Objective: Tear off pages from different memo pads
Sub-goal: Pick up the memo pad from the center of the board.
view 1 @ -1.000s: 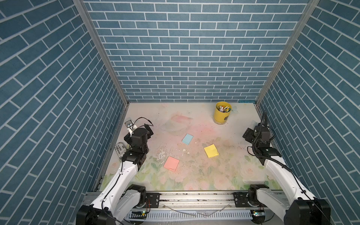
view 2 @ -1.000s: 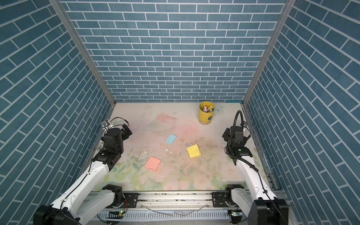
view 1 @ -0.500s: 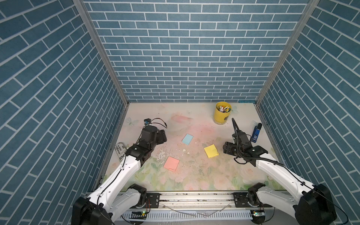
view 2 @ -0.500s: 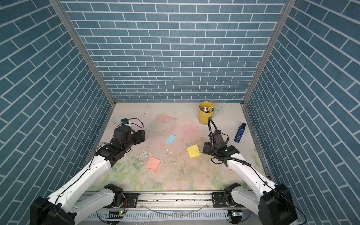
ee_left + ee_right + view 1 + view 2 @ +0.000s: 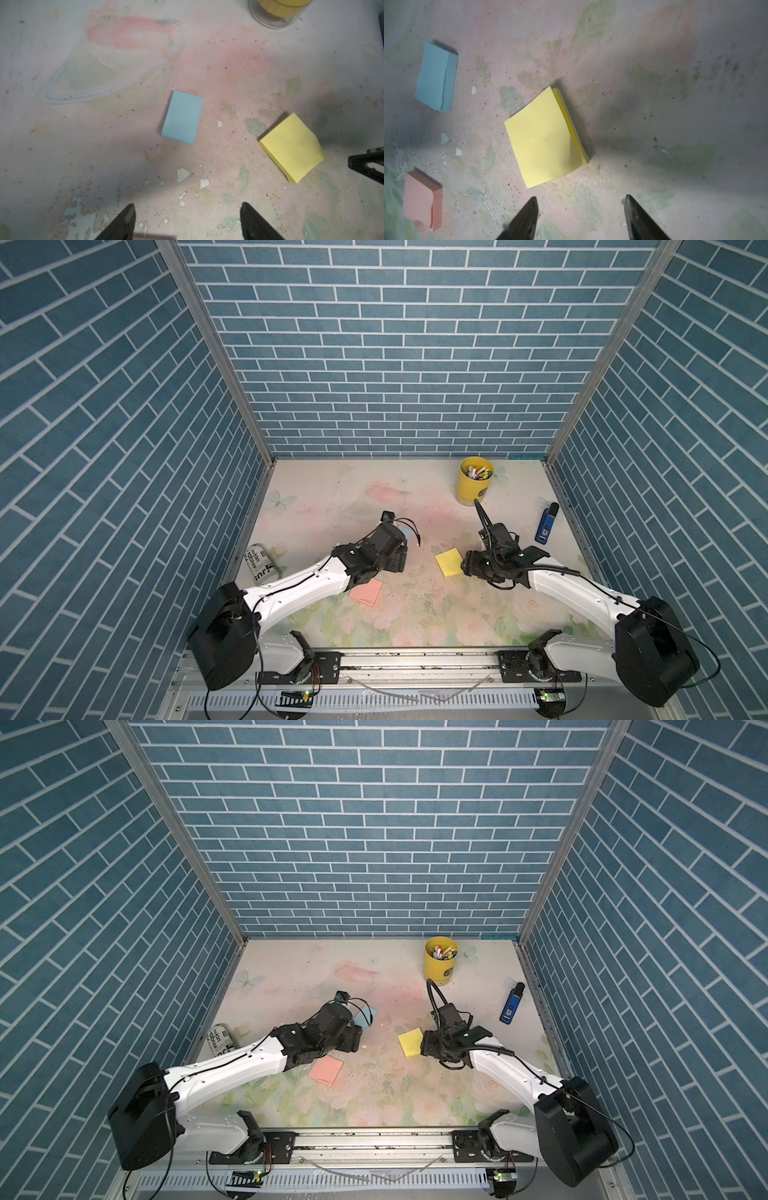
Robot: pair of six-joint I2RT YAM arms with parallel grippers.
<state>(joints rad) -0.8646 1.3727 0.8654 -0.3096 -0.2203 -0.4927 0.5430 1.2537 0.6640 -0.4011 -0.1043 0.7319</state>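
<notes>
The 3 memo pads are lying flat and apart on the flowered bench (image 5: pixel 415 614), none of them held. The light blue pad (image 5: pixel 182 117) is sitting nearest the left gripper (image 5: pixel 188 222), whose jaws are standing apart and empty just short of it. The yellow pad (image 5: pixel 546 138) is lying just ahead of the right gripper (image 5: pixel 580 218), whose jaws are also standing apart with nothing between them. The pink pad (image 5: pixel 326 1070) is resting nearer the front rail, beside the left forearm. No loose page is showing anywhere, so I am judging the tearing as not yet begun.

The main risk is coming from how light these blocks are. If 1 gripper is pinching a top sheet and pulling while nothing is pinning the block, the whole pad is likely lifting or sliding along instead of giving up a page. The yellow pad's top sheets are already fanning open along 1 edge in the right wrist view, so the jaws may be catching several pages at once. The blue pad is showing a slight parting of its sheets along 1 side there too, which may make a clean pinch harder.

A second risk is the 2 arms crowding: the right gripper's tip (image 5: pixel 367 164) is already showing at the edge of the left wrist view, close to the yellow pad. The bench is also flaking, and a low approach may be scraping it.
</notes>
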